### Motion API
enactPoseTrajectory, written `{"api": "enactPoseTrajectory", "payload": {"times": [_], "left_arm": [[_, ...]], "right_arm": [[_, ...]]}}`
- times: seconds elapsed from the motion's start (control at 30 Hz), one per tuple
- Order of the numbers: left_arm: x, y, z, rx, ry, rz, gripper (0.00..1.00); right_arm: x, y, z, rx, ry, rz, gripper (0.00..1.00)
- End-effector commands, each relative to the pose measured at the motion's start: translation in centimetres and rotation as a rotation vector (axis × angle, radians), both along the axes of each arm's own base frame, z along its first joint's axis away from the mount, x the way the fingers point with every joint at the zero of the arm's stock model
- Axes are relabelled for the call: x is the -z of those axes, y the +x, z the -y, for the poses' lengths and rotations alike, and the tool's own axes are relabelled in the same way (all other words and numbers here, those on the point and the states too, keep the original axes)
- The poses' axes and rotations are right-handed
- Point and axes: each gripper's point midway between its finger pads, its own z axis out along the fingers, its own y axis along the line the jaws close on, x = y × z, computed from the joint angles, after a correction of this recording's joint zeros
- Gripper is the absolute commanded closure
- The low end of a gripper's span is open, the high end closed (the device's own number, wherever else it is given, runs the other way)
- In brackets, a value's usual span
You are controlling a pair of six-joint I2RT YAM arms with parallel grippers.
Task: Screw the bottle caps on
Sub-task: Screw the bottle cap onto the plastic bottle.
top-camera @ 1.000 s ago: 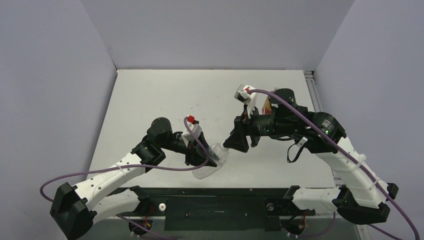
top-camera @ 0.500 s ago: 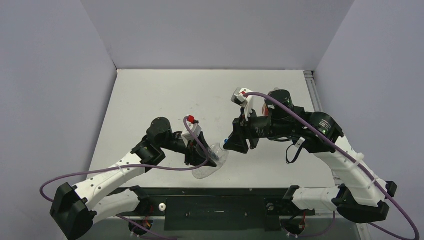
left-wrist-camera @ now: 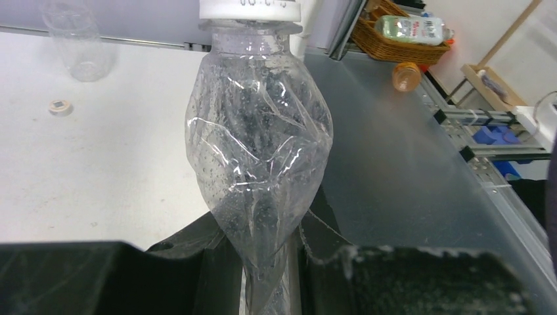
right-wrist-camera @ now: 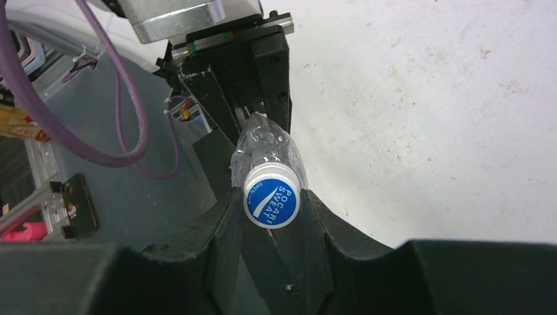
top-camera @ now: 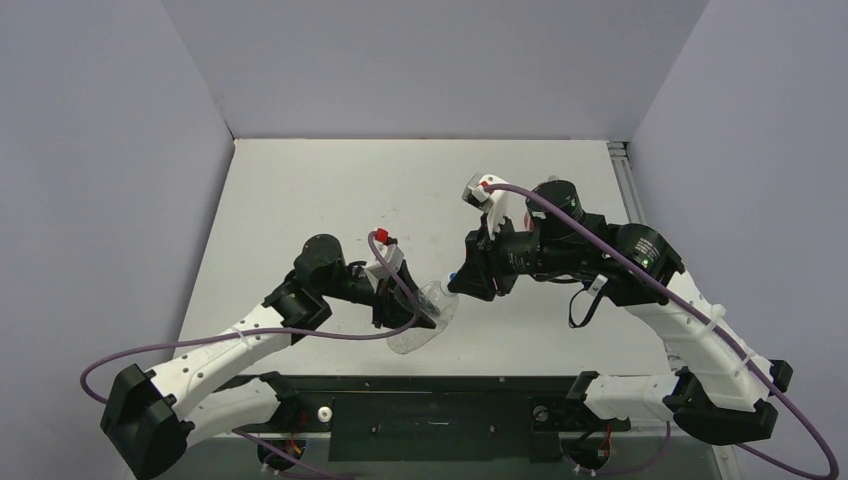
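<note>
A clear, crumpled bottle (top-camera: 425,318) is pinched around its middle by my shut left gripper (left-wrist-camera: 263,262), with its neck pointing toward the right arm. In the left wrist view the bottle (left-wrist-camera: 259,131) rises from between the jaws, with the cap (left-wrist-camera: 249,8) at the top edge. The blue-and-white cap (right-wrist-camera: 271,203) sits on the neck, and my right gripper (right-wrist-camera: 271,211) is shut on its sides. Behind the cap, the bottle (right-wrist-camera: 263,147) and the left gripper (right-wrist-camera: 253,98) show in the right wrist view. Another see-through bottle (left-wrist-camera: 72,39) stands on the table, with a small pale round cap (left-wrist-camera: 60,106) lying near it.
Both arms meet near the front middle of the white table (top-camera: 300,200), just behind the dark front rail (top-camera: 430,400). Beyond the table's side, a wicker basket (left-wrist-camera: 394,46) holds a bottle, and an orange bottle (left-wrist-camera: 407,75) lies on a grey surface.
The right gripper has hardly moved and its jaws have closed on the cap. The left arm and the bottle have held still.
</note>
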Motion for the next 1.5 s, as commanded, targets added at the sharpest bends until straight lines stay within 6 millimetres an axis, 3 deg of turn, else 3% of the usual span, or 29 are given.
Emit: {"api": "enactPoseTrajectory", "payload": {"times": [0.0,0.13,0.17,0.27,0.3,0.33,0.37,0.4,0.6,0.7,0.73,0.8,0.87,0.93,1.03,1.2,1.33,1.47], "left_arm": [[-3.0,4.0,0.8,-0.232,-0.081,0.148,1.0],[-3.8,7.9,0.5,-0.512,-0.087,0.262,1.0],[-4.2,7.8,0.6,-0.537,-0.095,0.285,1.0],[-5.1,10.5,-0.2,-0.766,-0.1,0.398,1.0],[-5.3,10.1,0.1,-0.783,-0.108,0.414,1.0],[-5.9,11.3,-0.6,-0.88,-0.112,0.452,1.0],[-5.9,11.0,-0.2,-0.888,-0.111,0.467,1.0],[-6.4,11.8,-0.8,-0.963,-0.109,0.502,1.0],[-6.0,12.7,-0.7,-1.102,-0.046,0.616,1.0],[-5.6,12.9,-0.7,-1.124,-0.029,0.628,1.0],[-5.4,12.8,-0.6,-1.119,-0.024,0.63,1.0],[-4.7,12.6,-0.6,-1.095,0.001,0.631,1.0],[-3.7,12.5,-0.6,-1.05,0.037,0.627,1.0],[-2.2,12.0,-0.4,-0.954,0.084,0.602,1.0],[-0.7,9.8,0.3,-0.743,0.107,0.516,1.0],[-0.2,7.3,0.4,-0.492,0.105,0.38,1.0],[-0.5,5.0,0.6,-0.333,0.08,0.306,1.0],[-1.8,3.1,0.2,-0.186,0.018,0.215,1.0]], "right_arm": [[1.3,1.9,-0.7,0.12,-0.024,-0.038,0.85],[3.0,3.7,-1.3,0.272,-0.054,-0.132,0.9],[3.1,3.9,-1.5,0.312,-0.045,-0.172,0.91],[4.1,5.8,-2.0,0.444,-0.049,-0.224,0.94],[4.3,6.2,-2.1,0.498,-0.044,-0.252,0.95],[5.0,7.2,-2.2,0.551,-0.059,-0.252,0.95],[5.3,7.6,-2.3,0.6,-0.05,-0.278,0.96],[6.2,8.4,-2.3,0.648,-0.06,-0.277,0.97],[8.0,11.3,-3.2,0.85,0.009,-0.321,0.99],[7.7,12.1,-3.9,0.882,0.051,-0.333,0.92],[7.4,12.2,-4.0,0.884,0.057,-0.332,0.89],[6.4,12.4,-3.8,0.883,0.068,-0.308,0.72],[4.7,12.8,-3.1,0.89,0.082,-0.264,0.4],[2.4,12.9,-2.4,0.874,0.117,-0.214,0.29],[-0.7,12.5,-1.4,0.845,0.153,-0.142,0.26],[-4.4,10.8,0.9,0.742,0.188,0.0,0.25],[-4.6,8.3,1.4,0.563,0.133,0.062,0.27],[-2.7,4.5,1.0,0.319,0.083,0.062,0.35]]}}
